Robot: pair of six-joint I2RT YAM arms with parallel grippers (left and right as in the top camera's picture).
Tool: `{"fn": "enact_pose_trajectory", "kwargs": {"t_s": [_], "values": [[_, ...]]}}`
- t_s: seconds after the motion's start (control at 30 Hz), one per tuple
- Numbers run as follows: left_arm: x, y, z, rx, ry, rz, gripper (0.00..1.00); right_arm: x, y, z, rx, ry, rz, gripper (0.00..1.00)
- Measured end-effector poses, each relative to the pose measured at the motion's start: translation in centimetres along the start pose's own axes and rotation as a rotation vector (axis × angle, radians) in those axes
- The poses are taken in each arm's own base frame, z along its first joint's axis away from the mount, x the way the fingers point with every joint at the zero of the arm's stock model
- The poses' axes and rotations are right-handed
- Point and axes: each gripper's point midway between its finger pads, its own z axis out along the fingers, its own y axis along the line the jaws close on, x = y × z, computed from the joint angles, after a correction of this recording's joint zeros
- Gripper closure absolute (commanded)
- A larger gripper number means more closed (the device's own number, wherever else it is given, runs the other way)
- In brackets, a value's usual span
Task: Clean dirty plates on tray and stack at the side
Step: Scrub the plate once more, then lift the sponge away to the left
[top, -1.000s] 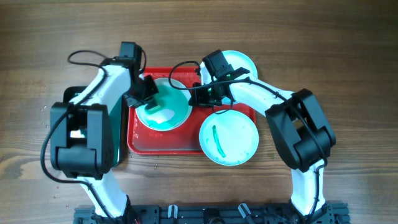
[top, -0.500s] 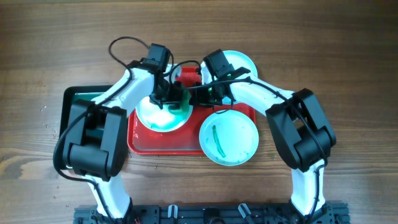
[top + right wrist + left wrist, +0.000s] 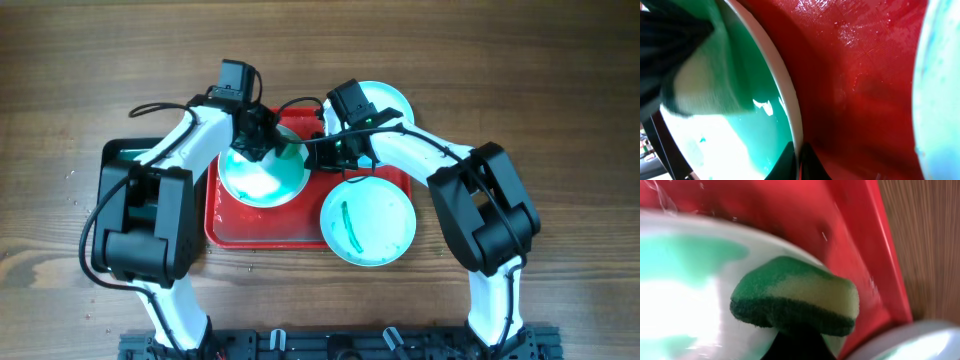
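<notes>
The red tray (image 3: 262,228) holds a white plate (image 3: 258,182) smeared with teal-green; it also shows in the left wrist view (image 3: 685,305) and right wrist view (image 3: 740,145). My left gripper (image 3: 262,143) is shut on a green and yellow sponge (image 3: 795,297) pressed on the plate's far part. My right gripper (image 3: 312,152) is shut on the plate's right rim (image 3: 790,120). A mint plate (image 3: 368,222) with a teal streak lies over the tray's right front corner. Another mint plate (image 3: 388,98) lies over the tray's right back corner, partly under my right arm.
A black tray (image 3: 118,154) with green liquid lies left of the red tray, mostly under my left arm. Wooden table (image 3: 560,110) surrounds everything. The rig's black frame (image 3: 330,345) runs along the front edge.
My left gripper with the sponge has swept from the plate's left side to its right, then back toward its far middle. The plate is more evenly smeared. The right arm has not moved.
</notes>
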Motion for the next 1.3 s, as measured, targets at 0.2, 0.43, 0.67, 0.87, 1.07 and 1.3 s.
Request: {"fn": "enact_pose_trajectory", "kwargs": {"t_s": [0.2,0.43,0.67,0.87,1.07,1.3], "values": [[2.3,-0.8,0.2,0.04,0.098,0.108,0.96,0.1,0.0,0.0,0.001,0.003,0.001,0.96],[-0.8,3.7,-0.7,-0.108,0.041,0.026,0.96,0.1,0.1,0.0,-0.003,0.003,-0.001,0.96],[-2.2,7.6,-3.0,-0.25,0.033,0.232,0.96,0.1,0.4,0.2,-0.008,0.002,-0.012,0.96],[2.1,11.1,-5.2,-0.313,0.303,0.672,0.96,0.2,0.4,0.2,-0.009,0.003,-0.016,0.96],[6.3,10.6,-3.5,-0.176,0.439,0.999,0.96,0.3,0.5,0.2,-0.018,0.006,-0.02,0.96],[10.5,7.1,-1.2,-0.059,0.423,1.308,0.96,0.2,0.3,0.1,-0.016,0.006,-0.021,0.96]]}}
